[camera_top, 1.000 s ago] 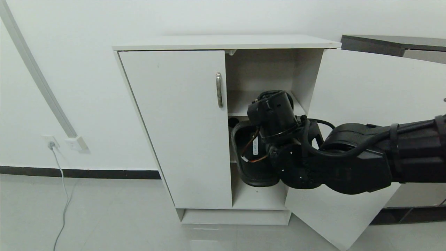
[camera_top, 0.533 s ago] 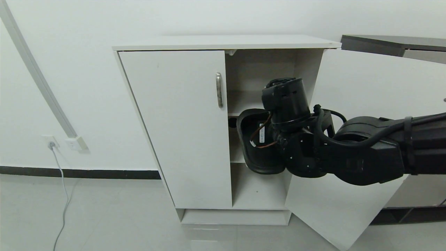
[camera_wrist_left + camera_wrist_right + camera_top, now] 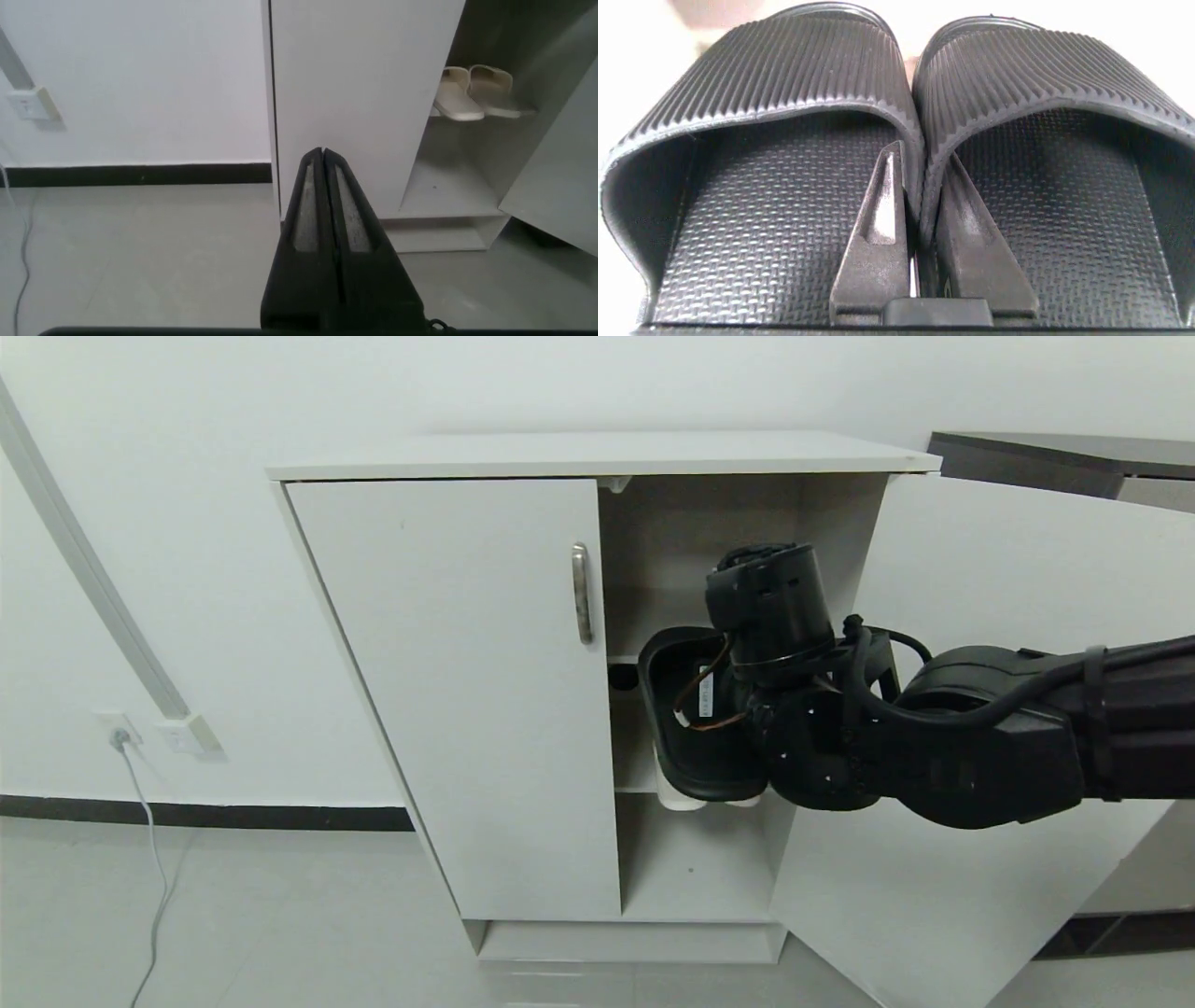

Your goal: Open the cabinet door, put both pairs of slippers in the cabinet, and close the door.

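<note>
the black slippers (image 3: 695, 728) hang as a pair at the mouth of the cabinet (image 3: 597, 453), in its open right half, roughly level with the compartment above the middle shelf (image 3: 631, 791). in the head view their long axis stands more upright than flat, so they look due to be laid down as they go in. the right gripper (image 3: 920, 163) holds them. its two fingers are nearly closed on the adjoining inner walls of the two slippers, pinching the pair together, with the ribbed straps beyond the fingertips, away from the wrist. the beige slippers (image 3: 476, 91) lie side by side on that middle shelf, just under and behind the black pair, so the coming move likely turns on whether there is room above or beside them, or on another shelf. the open door (image 3: 980, 616) swings out on the right arm's side, and the closed left door (image 3: 467, 691) bounds the opening on the other. the left gripper (image 3: 322, 163), its fingers pressed together on nothing, hangs low over the floor (image 3: 140, 252), well apart from the opening, so the right arm is the nearer one.
</note>
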You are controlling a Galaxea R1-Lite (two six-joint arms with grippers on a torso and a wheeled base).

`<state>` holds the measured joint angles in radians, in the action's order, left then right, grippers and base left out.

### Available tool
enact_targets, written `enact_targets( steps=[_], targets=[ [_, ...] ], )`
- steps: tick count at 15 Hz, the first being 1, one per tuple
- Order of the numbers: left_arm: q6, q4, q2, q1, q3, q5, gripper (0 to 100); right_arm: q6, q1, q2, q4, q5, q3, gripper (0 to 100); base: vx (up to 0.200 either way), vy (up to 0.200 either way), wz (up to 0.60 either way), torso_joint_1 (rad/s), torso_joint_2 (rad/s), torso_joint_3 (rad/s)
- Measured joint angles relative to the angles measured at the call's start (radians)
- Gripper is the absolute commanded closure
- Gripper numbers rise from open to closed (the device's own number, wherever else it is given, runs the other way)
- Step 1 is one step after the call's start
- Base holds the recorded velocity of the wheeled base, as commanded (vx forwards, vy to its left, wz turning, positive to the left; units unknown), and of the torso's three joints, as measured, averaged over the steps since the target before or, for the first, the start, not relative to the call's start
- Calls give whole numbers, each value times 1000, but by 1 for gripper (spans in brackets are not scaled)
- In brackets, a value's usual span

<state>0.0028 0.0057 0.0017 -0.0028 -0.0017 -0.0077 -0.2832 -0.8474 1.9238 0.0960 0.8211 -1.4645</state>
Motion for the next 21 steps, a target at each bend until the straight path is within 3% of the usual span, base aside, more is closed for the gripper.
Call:
enact_targets(
  steps=[5, 10, 13, 21],
  targets=[
    [0, 0, 0, 1, 0, 0, 100, -2, -3, -1, 1, 0, 8, 100, 200, 0, 0, 5, 2, 6],
    [-1, 0, 0, 1, 0, 0, 100, 21, 24, 24, 87, -7, 19, 100, 0, 0, 0, 0, 0, 0],
    [-1, 0, 0, 0, 0, 0, 100, 87, 61, 53, 147, -83, 13, 100, 0, 0, 0, 0, 0, 0],
    [-3, 0, 0, 0, 0, 3, 100, 125, 151, 196, 103, -126, -223, 100, 0, 0, 0, 0, 0, 0]
  ],
)
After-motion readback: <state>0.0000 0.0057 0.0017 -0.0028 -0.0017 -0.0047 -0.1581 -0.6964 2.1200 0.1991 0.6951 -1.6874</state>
